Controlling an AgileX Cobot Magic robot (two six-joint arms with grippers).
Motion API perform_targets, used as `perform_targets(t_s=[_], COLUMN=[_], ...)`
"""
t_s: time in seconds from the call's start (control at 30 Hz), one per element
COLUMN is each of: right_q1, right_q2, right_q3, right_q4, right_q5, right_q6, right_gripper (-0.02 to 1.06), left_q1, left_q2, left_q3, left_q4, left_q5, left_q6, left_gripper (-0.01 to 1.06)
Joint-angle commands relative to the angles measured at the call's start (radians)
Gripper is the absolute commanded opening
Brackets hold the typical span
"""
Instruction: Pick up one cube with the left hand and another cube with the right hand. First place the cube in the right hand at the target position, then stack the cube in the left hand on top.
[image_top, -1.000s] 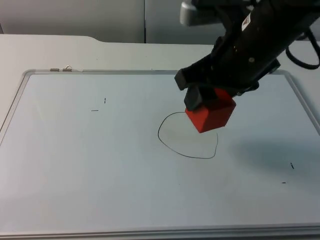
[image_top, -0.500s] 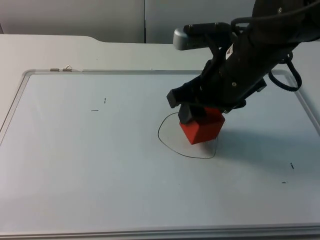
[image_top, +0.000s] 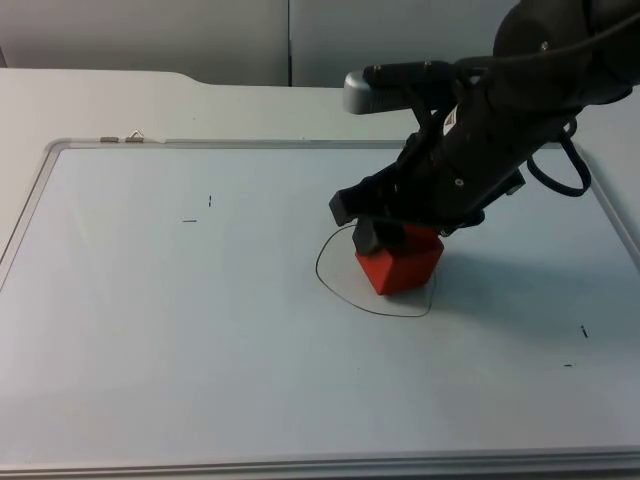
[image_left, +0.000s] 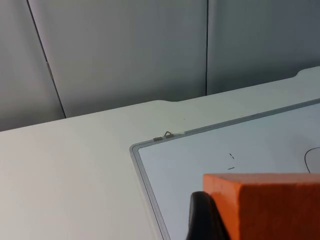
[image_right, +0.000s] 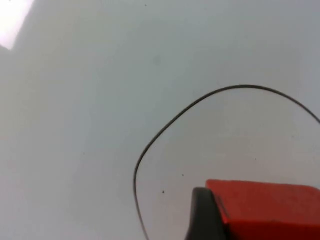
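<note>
Since a second ago our right claw dropped, clamping the red cube inside the drawn circle mid-whiteboard; left claw waits, gripping the orange cube.

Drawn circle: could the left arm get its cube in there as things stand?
Probably not yet: the right hand and its red cube sit inside the drawn circle. The left hand holds an orange cube elsewhere.
</note>
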Motion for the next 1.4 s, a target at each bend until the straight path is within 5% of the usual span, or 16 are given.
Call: perform_targets(t_s=[0.0,0.37,0.67,0.83,1.07,1.37], right_q1=[0.006,0.006,0.006,0.006,0.006,0.006], right_q2=[0.015,0.031,0.031,0.025,-0.041,-0.428], right_q3=[-0.010,-0.010,-0.010,-0.010,-0.010,-0.010], right_q4=[-0.005,-0.003,0.006,0.006,0.006,0.003], right_q5=[-0.014,-0.028,-0.019,-0.012,-0.010,0.042], right_q6=[-0.007,-0.010,-0.006,-0.006,-0.006,-0.076], right_gripper=[0.00,0.04,0.75,0.96,0.96,0.96], left_q1=[-0.005,-0.005,-0.005,-0.005,-0.005,-0.005], left_q2=[-0.006,-0.006,-0.006,-0.006,-0.006,-0.006], left_q3=[0.002,0.002,0.002,0.002,0.002,0.002], left_q4=[-0.001,-0.001,-0.001,-0.001,-0.001,-0.001], left_q5=[-0.025,-0.025,-0.023,-0.023,-0.023,-0.021], left_q6=[-0.007,-0.007,-0.007,-0.007,-0.007,-0.007], left_gripper=[0.00,0.00,0.00,0.00,0.00,0.00])
